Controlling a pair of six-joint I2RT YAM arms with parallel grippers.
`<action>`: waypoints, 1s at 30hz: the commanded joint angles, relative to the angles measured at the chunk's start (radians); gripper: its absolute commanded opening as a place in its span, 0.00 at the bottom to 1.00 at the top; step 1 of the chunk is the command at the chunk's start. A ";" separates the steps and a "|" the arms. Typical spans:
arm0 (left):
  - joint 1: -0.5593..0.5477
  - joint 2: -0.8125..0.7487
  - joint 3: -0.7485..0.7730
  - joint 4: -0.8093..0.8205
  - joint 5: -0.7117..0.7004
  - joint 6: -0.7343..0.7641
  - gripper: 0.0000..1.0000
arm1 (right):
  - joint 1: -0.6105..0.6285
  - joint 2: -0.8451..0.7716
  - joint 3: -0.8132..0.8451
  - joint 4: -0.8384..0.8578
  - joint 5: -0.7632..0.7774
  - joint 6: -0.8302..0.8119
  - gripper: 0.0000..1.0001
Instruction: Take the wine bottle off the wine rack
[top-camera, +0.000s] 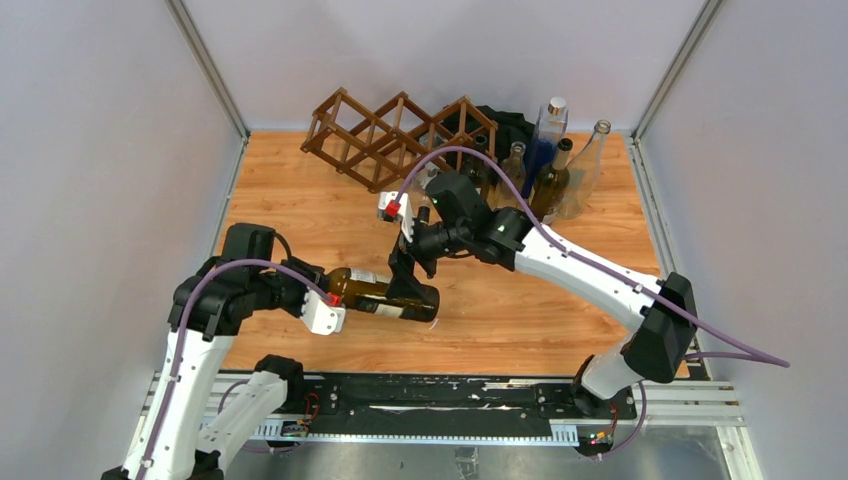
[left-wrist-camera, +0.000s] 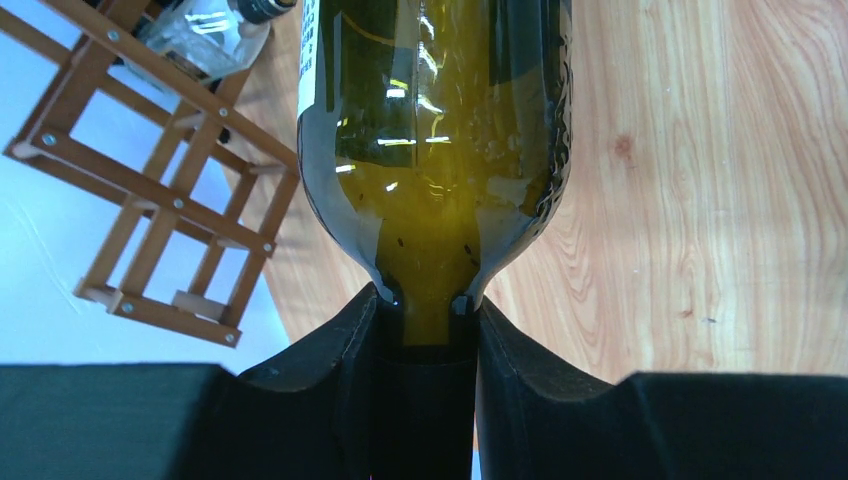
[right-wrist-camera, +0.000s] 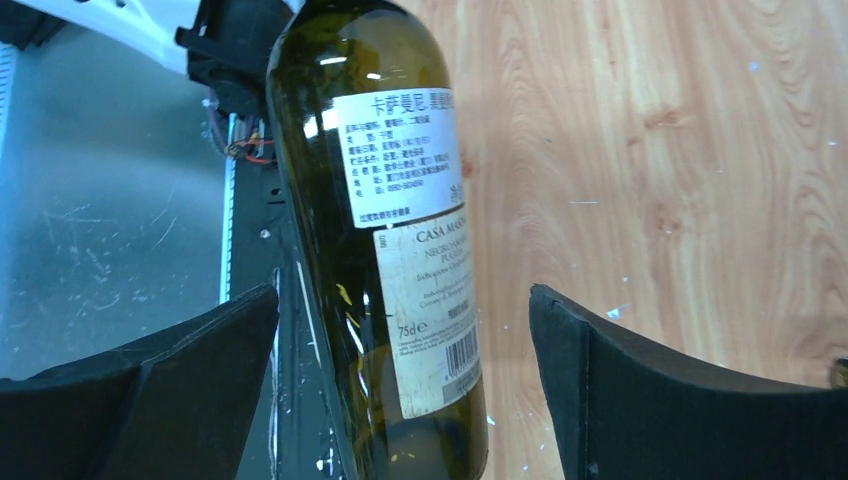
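Observation:
A dark green wine bottle (top-camera: 385, 294) with white labels lies level over the front of the wooden table, off the wine rack (top-camera: 395, 135). My left gripper (top-camera: 333, 296) is shut on its neck; in the left wrist view the two black fingers (left-wrist-camera: 345, 340) pinch the neck just below the bottle's (left-wrist-camera: 440, 130) shoulder. My right gripper (top-camera: 410, 283) stands open around the bottle's base end. In the right wrist view the bottle (right-wrist-camera: 390, 200) runs between the spread right gripper (right-wrist-camera: 405, 330), with a gap on each side. The brown lattice rack (left-wrist-camera: 160, 190) holds no bottle that I can see.
Several clear and dark bottles (top-camera: 550, 160) stand at the back right beside a black cloth (top-camera: 510, 125). A clear bottle (left-wrist-camera: 205, 30) shows by the rack. Grey walls close the table's left, right and back. A black rail (top-camera: 450, 395) runs along the near edge.

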 joint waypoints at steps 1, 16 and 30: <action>-0.008 0.010 0.029 0.078 0.104 0.101 0.00 | 0.012 0.014 0.021 -0.039 -0.114 -0.046 0.99; -0.022 0.020 0.035 0.079 0.115 0.147 0.00 | 0.089 0.077 -0.094 0.098 0.013 -0.063 1.00; -0.022 0.020 0.043 0.080 0.128 0.205 0.00 | 0.163 0.184 -0.049 0.121 0.171 -0.125 1.00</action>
